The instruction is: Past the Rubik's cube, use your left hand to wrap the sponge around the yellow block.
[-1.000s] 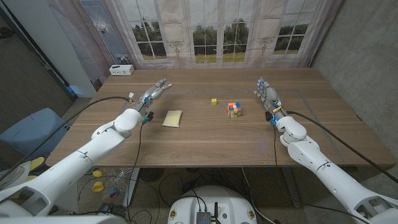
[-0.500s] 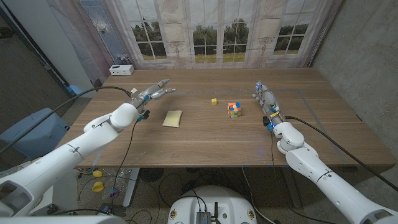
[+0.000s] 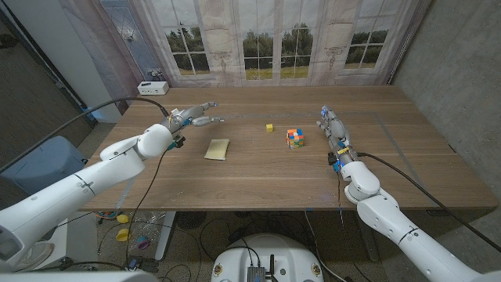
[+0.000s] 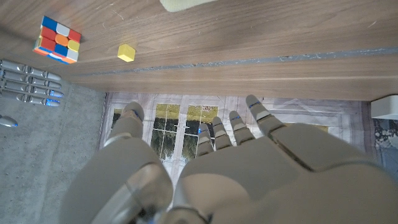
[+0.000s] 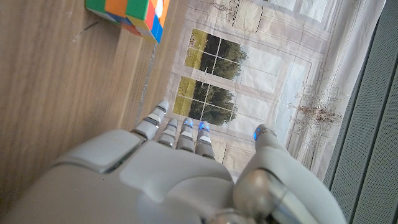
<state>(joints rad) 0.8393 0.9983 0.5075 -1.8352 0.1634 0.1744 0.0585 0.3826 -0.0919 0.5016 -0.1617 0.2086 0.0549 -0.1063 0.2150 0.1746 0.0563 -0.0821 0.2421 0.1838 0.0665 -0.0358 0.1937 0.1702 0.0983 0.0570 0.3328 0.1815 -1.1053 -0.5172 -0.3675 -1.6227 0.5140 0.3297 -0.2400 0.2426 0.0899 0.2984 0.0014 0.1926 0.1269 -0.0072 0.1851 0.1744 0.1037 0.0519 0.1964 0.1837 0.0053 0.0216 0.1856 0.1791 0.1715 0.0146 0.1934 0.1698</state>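
Note:
A pale yellow sponge (image 3: 218,149) lies flat on the wooden table (image 3: 258,176), left of centre. The small yellow block (image 3: 269,127) sits farther back, with the Rubik's cube (image 3: 294,138) just right of it; both also appear in the left wrist view, block (image 4: 126,52) and cube (image 4: 58,40). My left hand (image 3: 193,117) hovers open, fingers spread, behind and left of the sponge, holding nothing. My right hand (image 3: 333,125) stands open to the right of the cube (image 5: 129,14), fingers straight, apart from it.
A white box (image 3: 152,88) sits at the table's far left corner. Curtains and windows (image 3: 266,43) stand behind the far edge. A blue chair (image 3: 35,168) is off the table's left side.
My left hand has swung right and slightly back, its fingers now pointing toward the table's middle. The right hand has edged a little nearer and to the left. The sponge, block and cube have not moved.

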